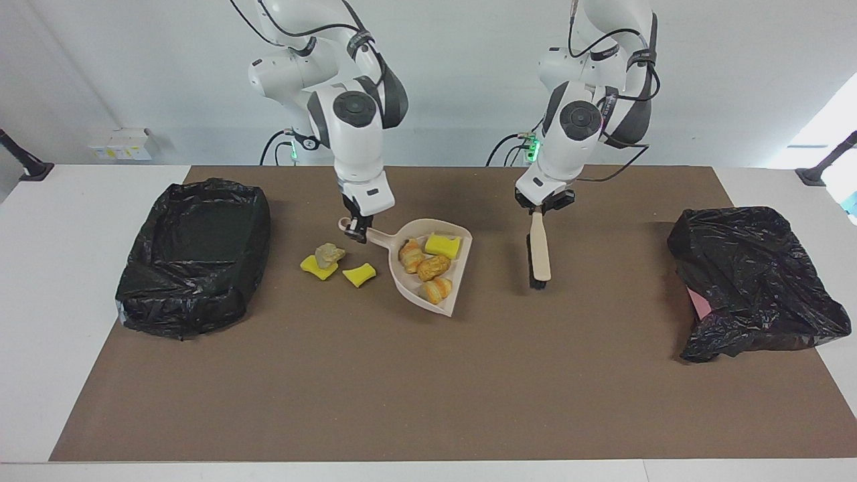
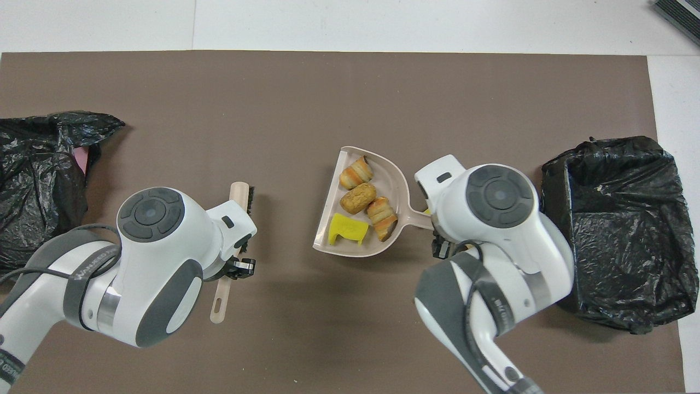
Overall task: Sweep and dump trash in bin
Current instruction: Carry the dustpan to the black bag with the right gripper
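Right gripper (image 1: 357, 231) clamped on handle of beige dustpan (image 1: 450, 289), raised over the brown mat (image 1: 428, 375). In the pan: three bread-like chunks (image 1: 429, 268) and one yellow sponge wedge (image 1: 443, 245). Three more trash lumps (image 1: 333, 264) lie on the mat near the open bin (image 1: 194, 258). Left gripper (image 1: 542, 206) clenched on the brush (image 1: 538, 253).

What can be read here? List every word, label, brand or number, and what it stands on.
"WANJEED": on the black strap round the left arm; the marks after it are too small to read.
Right arm's strap: lettering too blurred to read.
White boxes by the wall: yellow labels, too small to read.
Nothing else shows text.
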You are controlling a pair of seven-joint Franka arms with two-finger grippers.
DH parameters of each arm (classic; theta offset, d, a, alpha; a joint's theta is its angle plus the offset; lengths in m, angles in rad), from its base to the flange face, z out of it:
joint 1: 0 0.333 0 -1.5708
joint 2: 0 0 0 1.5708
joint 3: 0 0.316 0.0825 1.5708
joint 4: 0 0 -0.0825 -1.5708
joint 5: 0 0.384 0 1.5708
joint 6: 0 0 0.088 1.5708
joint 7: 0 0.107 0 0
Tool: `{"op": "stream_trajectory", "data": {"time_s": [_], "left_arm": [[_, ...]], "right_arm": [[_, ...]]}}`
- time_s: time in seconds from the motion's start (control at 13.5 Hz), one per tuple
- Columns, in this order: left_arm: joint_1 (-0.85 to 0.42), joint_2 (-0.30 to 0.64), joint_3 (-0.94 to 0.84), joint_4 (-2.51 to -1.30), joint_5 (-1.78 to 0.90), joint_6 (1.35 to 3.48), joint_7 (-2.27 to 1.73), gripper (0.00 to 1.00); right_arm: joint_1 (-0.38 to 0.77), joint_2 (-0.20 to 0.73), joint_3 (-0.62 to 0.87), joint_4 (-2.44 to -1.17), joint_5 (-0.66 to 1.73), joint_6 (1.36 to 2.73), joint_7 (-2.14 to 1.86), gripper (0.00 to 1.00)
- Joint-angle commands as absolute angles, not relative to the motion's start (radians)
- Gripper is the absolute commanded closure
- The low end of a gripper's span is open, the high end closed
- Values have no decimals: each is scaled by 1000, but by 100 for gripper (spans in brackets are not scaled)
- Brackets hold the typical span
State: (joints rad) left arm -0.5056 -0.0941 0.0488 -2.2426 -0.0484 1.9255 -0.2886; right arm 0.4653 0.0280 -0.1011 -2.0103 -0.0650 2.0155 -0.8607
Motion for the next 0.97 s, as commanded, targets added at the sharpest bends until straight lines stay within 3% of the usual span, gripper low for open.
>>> {"op": "stream_trajectory", "data": {"time_s": [0.0,0.3,0.59,0.89], "left_arm": [[-578,-186,37,-2338,-58,1954,-438,100],[-782,-181,35,-2353,-58,1999,-709,100],[-931,-167,35,-2420,-58,2139,-875,100],[-986,-132,35,-2474,-60,2249,-942,100]], "right_arm": [[369,-72,-95,-2022,-72,1965,-937,100],[146,-152,-98,-2014,-74,1861,-1176,100],[-102,-146,-98,-2005,-127,1881,-1431,100],[-242,-146,-101,-2003,-336,1953,-1586,100]]}}
